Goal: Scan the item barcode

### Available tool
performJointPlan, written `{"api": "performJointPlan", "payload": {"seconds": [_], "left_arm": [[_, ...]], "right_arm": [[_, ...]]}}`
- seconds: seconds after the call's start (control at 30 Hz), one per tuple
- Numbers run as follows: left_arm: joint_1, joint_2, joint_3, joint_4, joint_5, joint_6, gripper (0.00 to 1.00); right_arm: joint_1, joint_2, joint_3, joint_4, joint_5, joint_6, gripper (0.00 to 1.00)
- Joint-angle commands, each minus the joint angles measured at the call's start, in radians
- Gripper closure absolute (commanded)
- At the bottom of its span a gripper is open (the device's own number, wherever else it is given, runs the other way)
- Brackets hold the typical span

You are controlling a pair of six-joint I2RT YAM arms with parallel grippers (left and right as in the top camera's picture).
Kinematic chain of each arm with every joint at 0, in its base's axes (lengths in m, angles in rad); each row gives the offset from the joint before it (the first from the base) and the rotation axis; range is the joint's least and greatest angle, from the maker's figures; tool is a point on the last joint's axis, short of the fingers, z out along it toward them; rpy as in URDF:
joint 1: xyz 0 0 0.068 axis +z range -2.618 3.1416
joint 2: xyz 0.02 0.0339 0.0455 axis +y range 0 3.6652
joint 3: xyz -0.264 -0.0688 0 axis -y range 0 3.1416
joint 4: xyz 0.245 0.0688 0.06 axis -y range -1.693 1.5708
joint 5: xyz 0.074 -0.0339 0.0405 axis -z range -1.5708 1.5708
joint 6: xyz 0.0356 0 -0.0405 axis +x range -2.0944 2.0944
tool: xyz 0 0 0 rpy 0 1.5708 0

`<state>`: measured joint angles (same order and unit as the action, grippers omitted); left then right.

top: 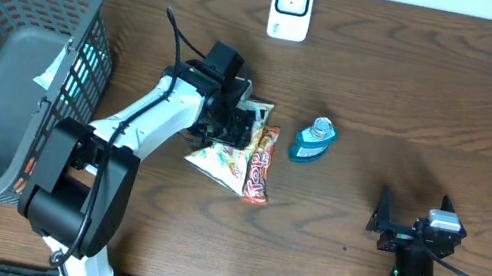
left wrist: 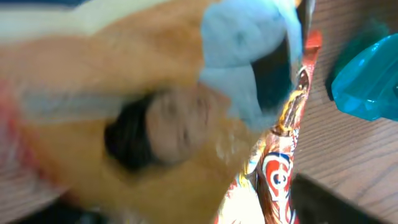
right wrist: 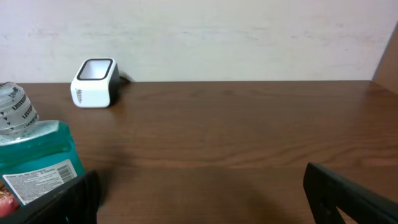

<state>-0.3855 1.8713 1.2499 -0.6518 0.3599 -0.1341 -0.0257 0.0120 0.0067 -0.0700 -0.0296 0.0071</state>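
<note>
Snack bag (top: 217, 161) just beneath left pincer (top: 234, 126), at its six o'clock; scanner (top: 291, 6) at one o'clock. Left pincer apart; right pincer (top: 407, 231) apart, farther off.

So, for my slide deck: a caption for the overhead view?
Left gripper at the snack bags; mouthwash bottle beside them, scanner at far edge.

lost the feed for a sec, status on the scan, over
Left gripper over snack bag, jaws open. Right gripper open, empty. Scanner at far edge, nothing in the way.
</note>
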Motion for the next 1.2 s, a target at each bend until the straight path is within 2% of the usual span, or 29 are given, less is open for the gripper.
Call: {"api": "performJointPlan", "payload": {"seconds": [0.0,0.2,0.43,0.6,0.7,0.8,0.97,1.07,1.13,1.17], "left_arm": [[-0.002,-0.069,0.05,-0.027,-0.014,-0.002,0.02],[-0.002,-0.239,0.192,-0.115,-0.178,0.0,0.02],[0.014,-0.499,0.317,-0.086,-0.57,-0.002,0.02],[0.123,-0.644,0.32,-0.019,-0.805,-0.043,0.02],[0.259,-0.673,0.32,-0.032,-0.836,-0.139,0.02],[0.438,-0.661,0.32,-0.121,-0.834,-0.341,0.02],[0.717,-0.579,0.317,-0.338,-0.671,-0.662,0.02],[0.821,-0.504,0.315,-0.434,-0.596,-0.812,0.0],[0.865,-0.451,0.313,-0.486,-0.571,-0.913,0.12],[0.884,-0.42,0.31,-0.506,-0.554,-0.959,0.15]], "right_arm": [[0.005,-0.005,-0.001,-0.004,0.001,0.011,0.01],[0.005,-0.005,-0.001,-0.004,0.001,0.011,0.01],[0.005,-0.005,-0.001,-0.004,0.001,0.011,0.01],[0.005,-0.005,-0.001,-0.004,0.001,0.011,0.01],[0.005,-0.005,-0.001,-0.004,0.001,0.011,0.01],[0.005,-0.005,-0.001,-0.004,0.001,0.011,0.01],[0.005,-0.005,-0.001,-0.004,0.001,0.011,0.01],[0.005,-0.005,-0.001,-0.004,0.001,0.011,0.01],[0.005,-0.005,-0.001,-0.004,0.001,0.011,0.01],[0.005,-0.005,-0.001,-0.004,0.001,0.011,0.01]]}}
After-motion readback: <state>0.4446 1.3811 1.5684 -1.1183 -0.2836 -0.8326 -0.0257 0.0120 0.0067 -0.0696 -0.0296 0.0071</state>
